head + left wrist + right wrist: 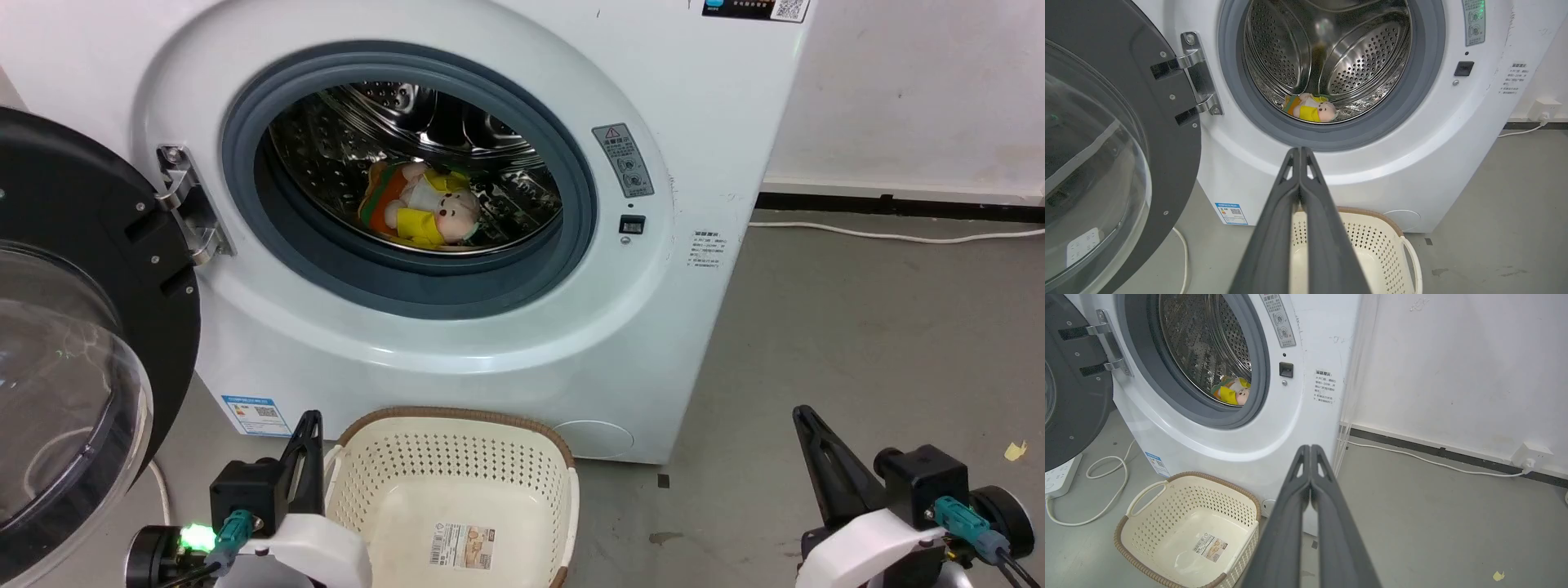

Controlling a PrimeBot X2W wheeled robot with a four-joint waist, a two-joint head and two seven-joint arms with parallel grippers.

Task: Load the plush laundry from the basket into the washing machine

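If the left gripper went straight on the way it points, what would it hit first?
Probably the white front of the washer, just under the grey ring: in the left wrist view the shut left gripper points there. Depth is unclear, so it might meet the ring instead.

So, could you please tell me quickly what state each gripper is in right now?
Left gripper: closed, holding nothing.
Right gripper: closed, holding nothing.
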